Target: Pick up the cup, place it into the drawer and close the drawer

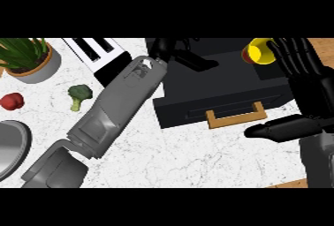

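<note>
A white marble-veined bench (195, 163) runs under everything we see, with a strip of wood showing at the far right edge. Our right hand (297, 66) stands open with its black fingers (290, 53) stretched out beside the yellow cup (257, 50), which it has let go in the right rear part of the black drawer (215, 92); the thumb juts out lower down, toward the drawer front. Our left hand (173, 48) lies at the drawer's back left corner, its fingers bent over the dark edge there, though we cannot tell whether they grip anything. To do this step well, we judge that we should draw the open right hand clear of the cup, so it does not tip; the push on the front comes after. The cup looks smooth, glossy and round with an open mouth. The drawer is a matte black box with a pale wooden handle (236, 117) shaped like a squared loop. Farther out sit a white and black toaster (98, 50), a knobbly green broccoli (79, 95), a shiny red pepper (11, 101), a leafy plant in a grey pot (32, 66) and a brushed metal bowl (9, 145) at the left edge.
</note>
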